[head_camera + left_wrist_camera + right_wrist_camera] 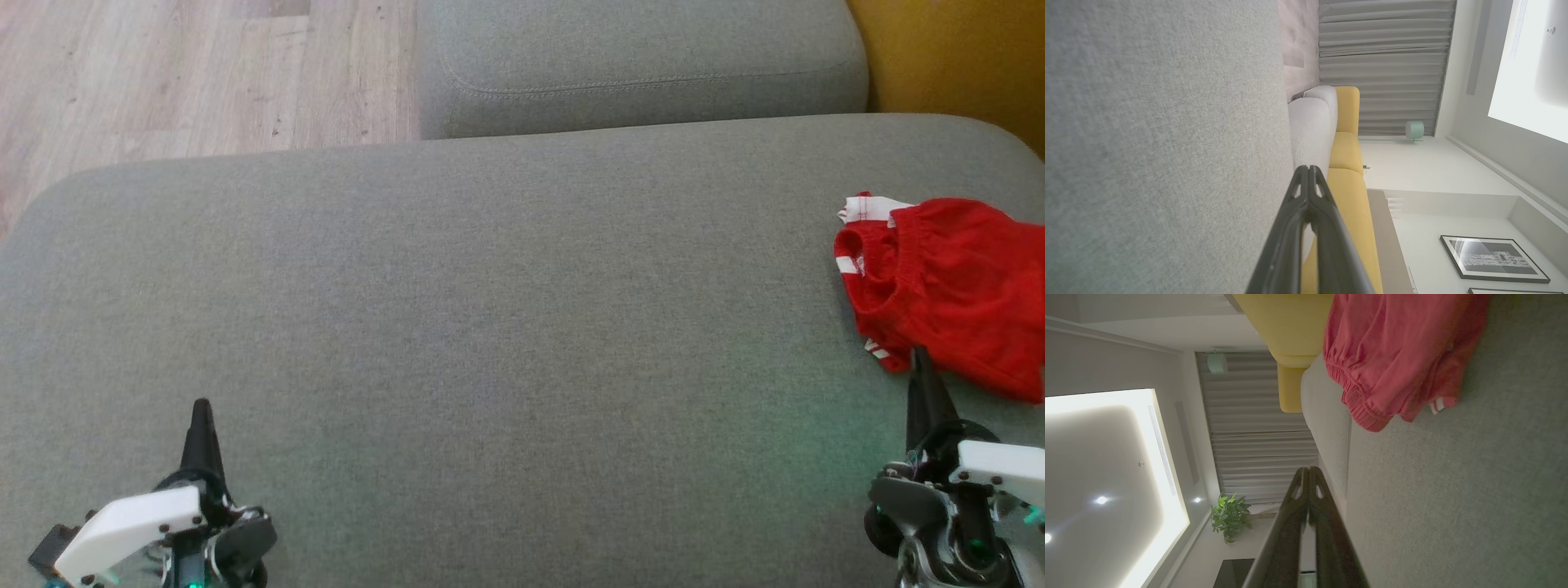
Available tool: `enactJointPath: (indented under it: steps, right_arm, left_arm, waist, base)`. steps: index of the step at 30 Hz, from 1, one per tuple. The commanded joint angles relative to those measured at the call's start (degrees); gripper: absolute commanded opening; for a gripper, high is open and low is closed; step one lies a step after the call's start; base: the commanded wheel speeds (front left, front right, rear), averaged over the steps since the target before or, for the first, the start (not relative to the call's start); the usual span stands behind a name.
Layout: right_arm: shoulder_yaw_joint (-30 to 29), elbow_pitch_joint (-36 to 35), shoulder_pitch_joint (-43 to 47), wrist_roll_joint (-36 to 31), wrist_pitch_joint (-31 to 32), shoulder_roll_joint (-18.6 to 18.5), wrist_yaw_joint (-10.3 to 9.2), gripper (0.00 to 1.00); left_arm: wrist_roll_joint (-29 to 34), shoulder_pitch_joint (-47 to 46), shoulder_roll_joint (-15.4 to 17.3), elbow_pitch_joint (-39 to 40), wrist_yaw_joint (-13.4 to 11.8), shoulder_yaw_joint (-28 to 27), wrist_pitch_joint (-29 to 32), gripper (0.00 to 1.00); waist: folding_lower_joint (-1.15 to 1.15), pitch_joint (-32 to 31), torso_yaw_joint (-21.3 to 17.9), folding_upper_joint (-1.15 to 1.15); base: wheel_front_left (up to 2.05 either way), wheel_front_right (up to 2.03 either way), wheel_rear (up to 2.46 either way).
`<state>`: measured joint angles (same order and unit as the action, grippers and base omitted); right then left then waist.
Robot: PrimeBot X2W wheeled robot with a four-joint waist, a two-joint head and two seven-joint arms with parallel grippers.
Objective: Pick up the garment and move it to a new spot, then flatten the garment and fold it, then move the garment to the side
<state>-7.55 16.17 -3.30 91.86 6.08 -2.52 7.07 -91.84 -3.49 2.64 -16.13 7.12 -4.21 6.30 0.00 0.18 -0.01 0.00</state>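
My right gripper (921,363) is closed tight and empty; the crumpled red garment (955,286) lies just ahead of it on the grey sofa cushion (490,310). My left gripper (201,412), closed and empty too, is well apart from the garment

One pair of red shorts (947,286) lies at the right edge of the large grey sofa cushion (490,327). There are two grey cushions, counting the smaller one (637,65) past the far edge. There are two grippers, the left gripper (201,406) and the right gripper (920,353), each with two dark fingers. The room holds one potted plant (1229,516), one mint-green lamp (1414,130), three lit ceiling spotlights (1102,500), and one whole framed picture (1492,259), with the edge of a second below it.
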Motion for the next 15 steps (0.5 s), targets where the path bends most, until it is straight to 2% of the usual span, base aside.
enactJointPath:
  steps: [1, 15]
  right_arm:
    - [1.18, -2.15, -2.87, 0.42, 0.29, -0.5, 0.42, 0.0]
    - [1.14, -2.15, -2.87, 0.39, 0.32, -0.47, 0.42, 0.0]
  left_arm:
    - [-0.28, -2.72, 0.25, 2.07, 0.36, -2.36, 0.23, 0.0]
    - [-0.28, -2.71, 0.24, 2.07, 0.36, -2.36, 0.23, 0.0]
  waist:
    - [0.0, 0.0, 0.01, 0.0]
    - [0.0, 0.0, 0.01, 0.0]
  base:
    - [0.0, 0.0, 0.0]
    - [0.0, 0.0, 0.0]
